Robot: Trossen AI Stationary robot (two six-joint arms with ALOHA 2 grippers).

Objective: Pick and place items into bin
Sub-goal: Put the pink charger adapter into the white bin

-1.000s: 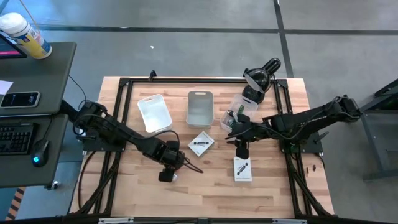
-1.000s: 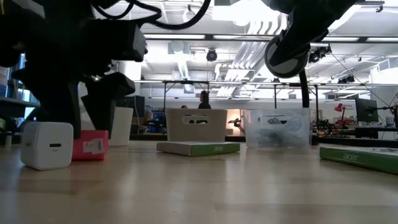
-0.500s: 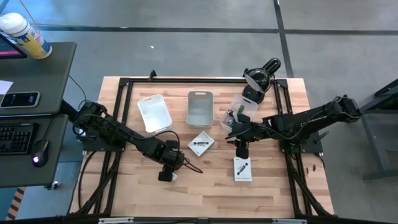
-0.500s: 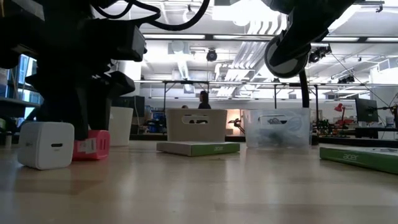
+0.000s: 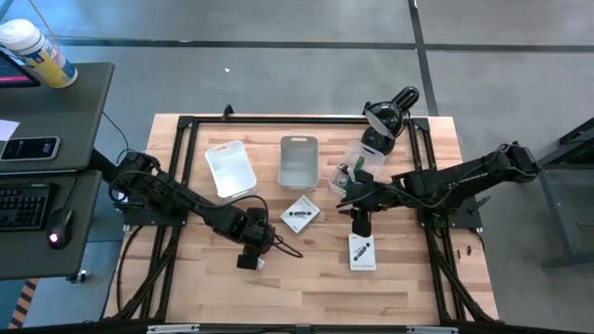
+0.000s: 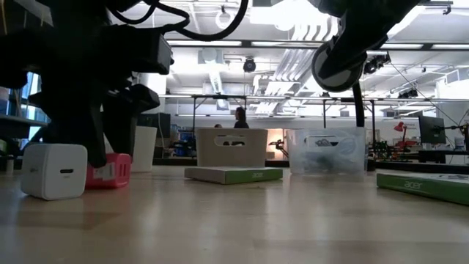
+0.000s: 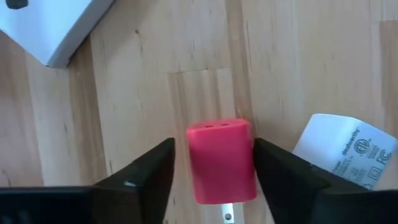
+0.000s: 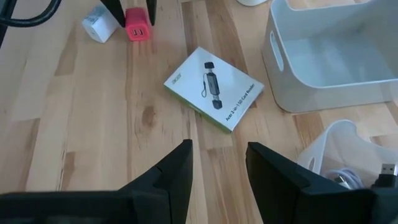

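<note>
High view: left gripper (image 5: 249, 261) low at table's six o'clock, right gripper (image 5: 357, 225) hovered empty, left wrist view: fingers (image 7: 144, 171) spread around small pink plastic block (image 7: 221, 160), white plug cube (image 7: 344, 145) at its three o'clock, right wrist view: jaws apart.

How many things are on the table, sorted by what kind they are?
Bins: 3, the white bin, the grey bin and the clear bin
Flat boxes: 2, one near the middle, another under the right arm
Plug blocks: 2, the pink block and the white block
Total: 7
</note>
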